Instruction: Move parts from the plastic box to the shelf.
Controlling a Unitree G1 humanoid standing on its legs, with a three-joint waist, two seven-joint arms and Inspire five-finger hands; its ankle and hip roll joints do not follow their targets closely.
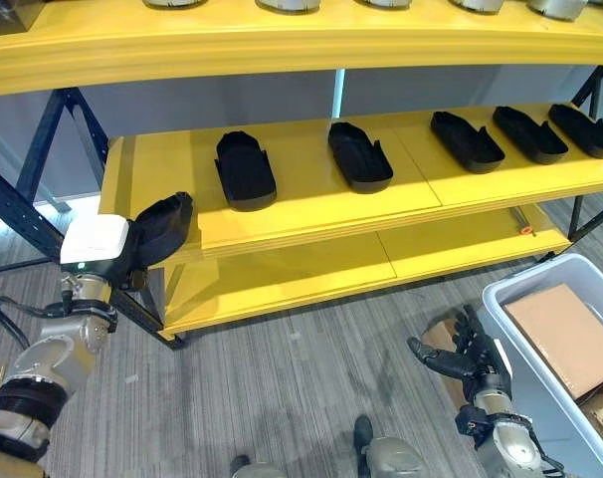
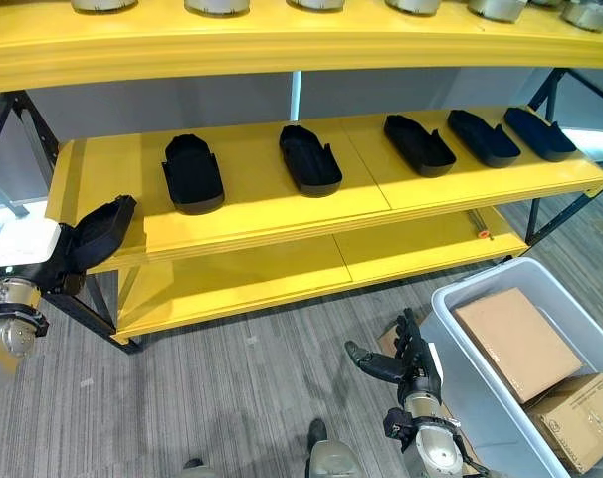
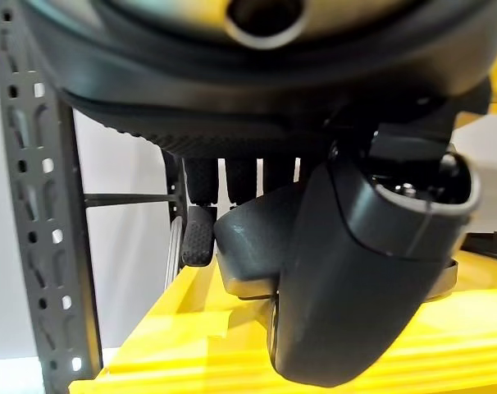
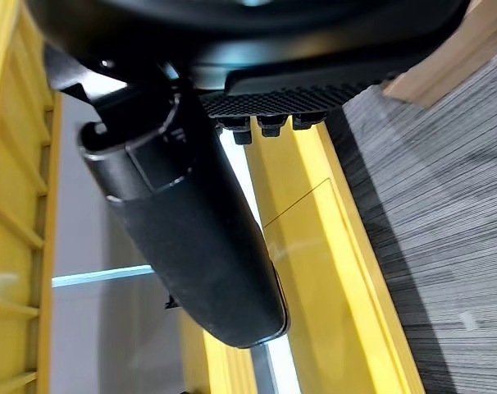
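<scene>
While the left hand (image 1: 117, 254) grips a black part (image 1: 165, 227), two cardboard boxes (image 2: 516, 342) fill the plastic box (image 2: 471, 398).

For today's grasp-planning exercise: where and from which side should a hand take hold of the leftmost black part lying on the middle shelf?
Probably across its narrower far half, coming from above. The leftmost black part lies flat on the shelf with its long axis running front to back, apart from the next black part, so both long sides look free for the fingers.
</scene>
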